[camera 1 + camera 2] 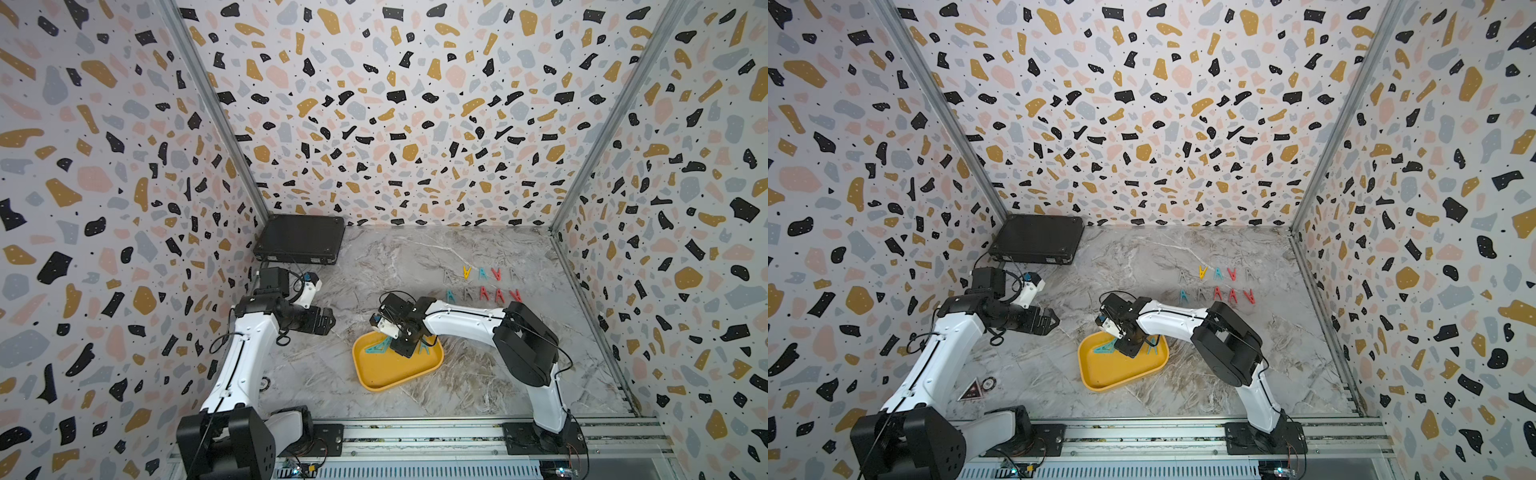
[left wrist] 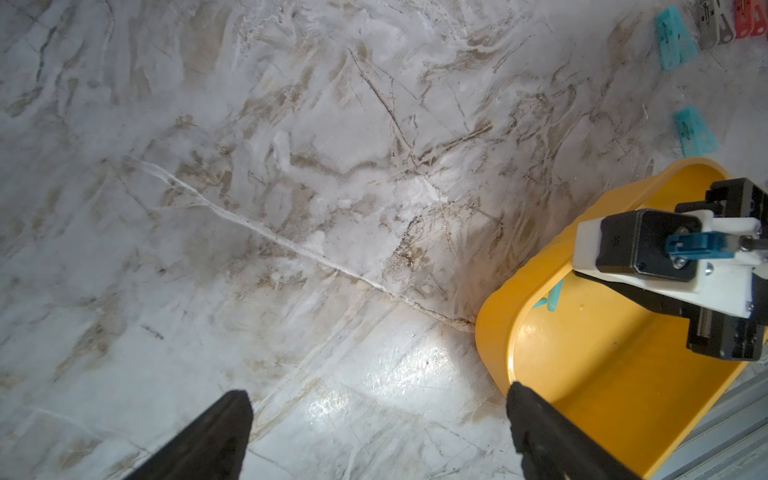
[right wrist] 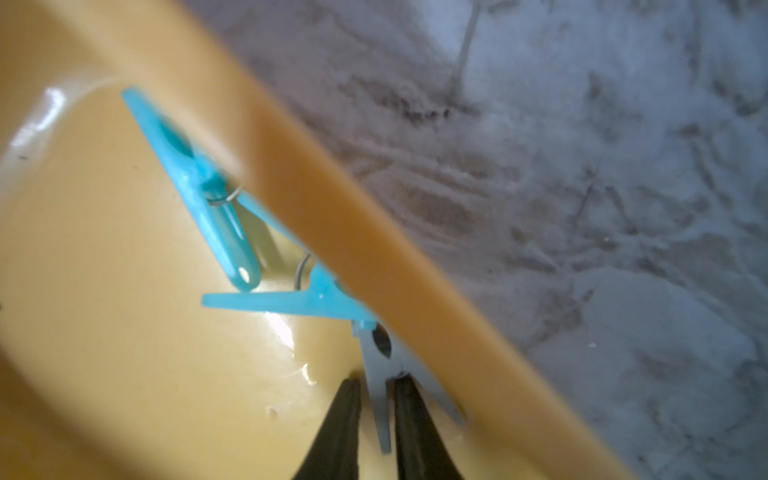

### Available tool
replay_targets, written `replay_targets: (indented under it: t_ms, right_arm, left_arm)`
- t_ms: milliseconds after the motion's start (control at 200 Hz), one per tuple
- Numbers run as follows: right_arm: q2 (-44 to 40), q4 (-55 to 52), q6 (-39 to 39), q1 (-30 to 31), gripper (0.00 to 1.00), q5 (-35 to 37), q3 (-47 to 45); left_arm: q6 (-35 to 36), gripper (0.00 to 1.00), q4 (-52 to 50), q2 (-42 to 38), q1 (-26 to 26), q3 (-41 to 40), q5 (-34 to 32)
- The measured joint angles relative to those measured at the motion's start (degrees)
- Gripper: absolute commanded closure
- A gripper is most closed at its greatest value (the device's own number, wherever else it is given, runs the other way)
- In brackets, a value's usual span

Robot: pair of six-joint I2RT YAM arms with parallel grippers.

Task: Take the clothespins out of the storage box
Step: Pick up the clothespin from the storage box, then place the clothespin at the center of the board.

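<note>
**Right arm closes on peg at box wall**

Your right gripper (image 3: 376,399) sits low in the storage box (image 1: 376,384), near the table's front edge. Its jaws are closing on one leg of a pale grey clothespin (image 3: 372,365) against the box's far wall, and two teal clothespins (image 3: 216,216) lie touching it. The left gripper (image 2: 382,432) hangs near the box, jaws wide open & empty. Rows of clothespins (image 1: 484,293) lie toward the table's far right. Risks, imo: a one-leg pinch lets the peg swivel or slip on lift, snag the rim & shift the box, or drag a teal peg w/ it.

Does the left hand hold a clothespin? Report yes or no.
No: the left hand stands wide open above the marble tabletop, with nothing between its two sides.
</note>
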Motion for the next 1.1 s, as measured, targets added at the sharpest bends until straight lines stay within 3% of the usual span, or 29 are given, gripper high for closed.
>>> replay_targets:
  t_ms: [305,881,1101]
  right_arm:
    - [-3.37,-0.42,0.74,-0.11,1.00,-1.49,-1.77]
    - [-16.83,-2.25,6.97,-0.66,1.00,-0.44,-4.66]
    - [-22.93,-3.04,12.72,-6.40,1.00,0.70,-6.01]
  left_arm:
    - [0.00,0.00,0.00,0.00,0.00,0.00,0.00]
    - [0.02,0.00,0.00,0.00,0.00,0.00,0.04]
    - [0.02,0.00,0.00,0.00,0.00,0.00,0.17]
